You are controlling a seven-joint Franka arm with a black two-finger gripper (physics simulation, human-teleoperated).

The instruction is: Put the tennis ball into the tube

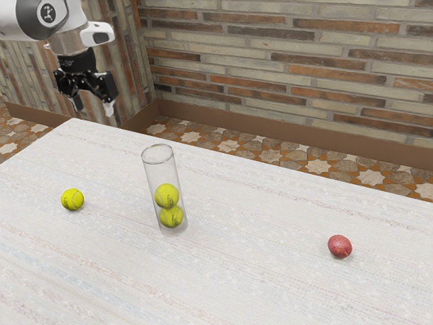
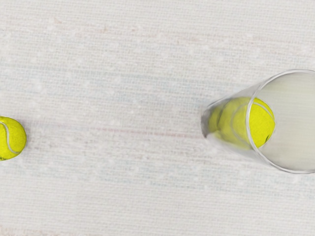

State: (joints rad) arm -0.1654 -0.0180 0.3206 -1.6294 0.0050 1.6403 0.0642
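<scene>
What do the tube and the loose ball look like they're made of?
The tube: smooth, glossy clear plastic or glass; the balls inside show through it, and I can't tell which.

The loose ball: probably fuzzy yellow felt, judging by its tennis-ball colour and pale curved seam.

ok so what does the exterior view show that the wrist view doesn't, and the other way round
Exterior view: the open end effector, the arm, the red round object, the brick wall and the patterned floor.

Wrist view: a look down through the open mouth of the tube.

Both: the tube, tennis balls inside it, the loose tennis ball beside it and the whitish tabletop.
</scene>
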